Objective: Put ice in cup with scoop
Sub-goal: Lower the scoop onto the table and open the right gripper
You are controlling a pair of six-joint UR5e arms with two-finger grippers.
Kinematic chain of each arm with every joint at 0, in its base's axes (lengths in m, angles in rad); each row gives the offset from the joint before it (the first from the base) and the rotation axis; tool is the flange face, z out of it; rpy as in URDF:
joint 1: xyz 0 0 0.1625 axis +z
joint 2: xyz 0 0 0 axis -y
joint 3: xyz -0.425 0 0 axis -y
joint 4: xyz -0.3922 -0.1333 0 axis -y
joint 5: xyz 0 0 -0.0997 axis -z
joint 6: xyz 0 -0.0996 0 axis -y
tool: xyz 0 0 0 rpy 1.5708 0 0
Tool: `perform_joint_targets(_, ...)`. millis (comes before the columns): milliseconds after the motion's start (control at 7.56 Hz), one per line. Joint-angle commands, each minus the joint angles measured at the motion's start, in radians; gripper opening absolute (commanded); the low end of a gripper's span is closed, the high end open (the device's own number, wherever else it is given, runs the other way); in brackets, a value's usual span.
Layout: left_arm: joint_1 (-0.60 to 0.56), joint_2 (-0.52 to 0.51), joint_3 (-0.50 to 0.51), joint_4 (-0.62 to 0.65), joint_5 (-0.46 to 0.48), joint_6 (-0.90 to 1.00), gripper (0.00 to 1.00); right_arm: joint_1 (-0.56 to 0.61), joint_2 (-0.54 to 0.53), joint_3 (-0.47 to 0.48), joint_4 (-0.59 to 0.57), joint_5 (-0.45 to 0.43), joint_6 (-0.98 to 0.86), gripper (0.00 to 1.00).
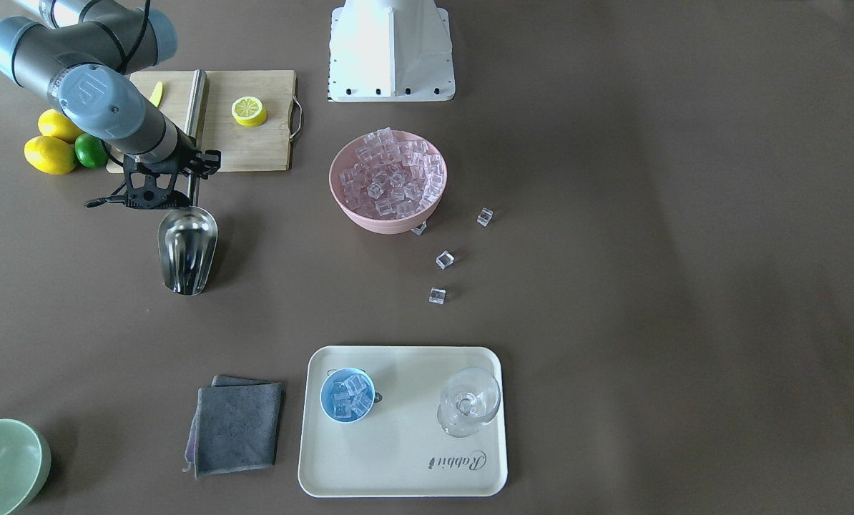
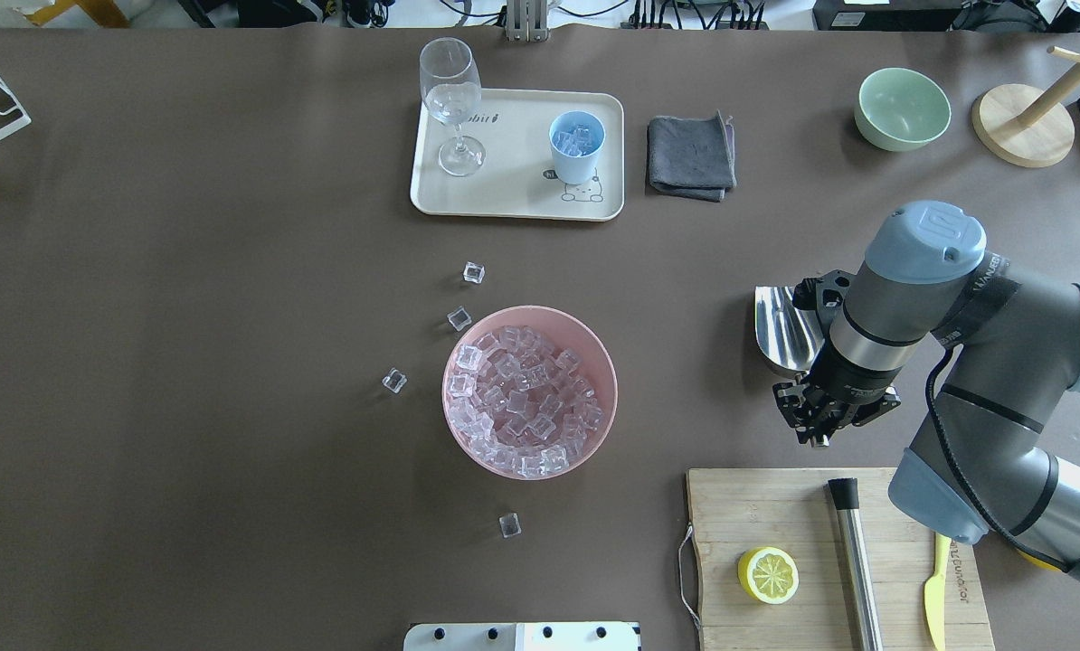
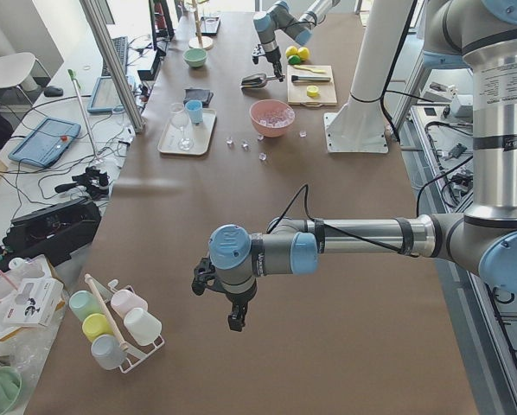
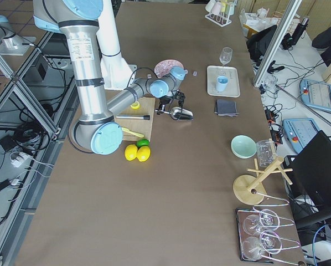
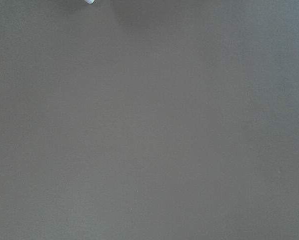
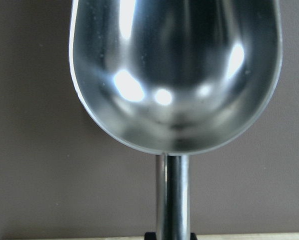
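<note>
long brown table (image 2: 187, 362) on a tiled floor (image 4: 10, 227), soft even light

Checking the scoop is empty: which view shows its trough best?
The right wrist view: the scoop fills the picture and its trough is empty. The front-facing view shows it open side up but smaller. Overhead, the right arm covers part of it. The side views show it tiny; the left wrist view, not at all.

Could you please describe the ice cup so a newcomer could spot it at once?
Look for the cream tray at the top of the overhead view. Two vessels stand on it; the cup is the one nearer the folded grey cloth. Unlike the clear stemmed glass beside it, it is light blue, stemless and holds ice cubes.
</note>
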Motion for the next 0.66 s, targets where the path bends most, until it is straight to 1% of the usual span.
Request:
perform_joint_targets(0, -0.001, 0.008, -0.008, 0.000, -0.003, 0.000, 0.98, 0.000, 0.008, 0.002, 0.000, 0.000, -0.005, 0.99)
perform_joint_targets(529, -0.001, 0.014, -0.017, 0.000, -0.001, 0.000, 0.98, 0.021, 0.009, 0.029, -0.006, 0.010, -0.008, 1.00)
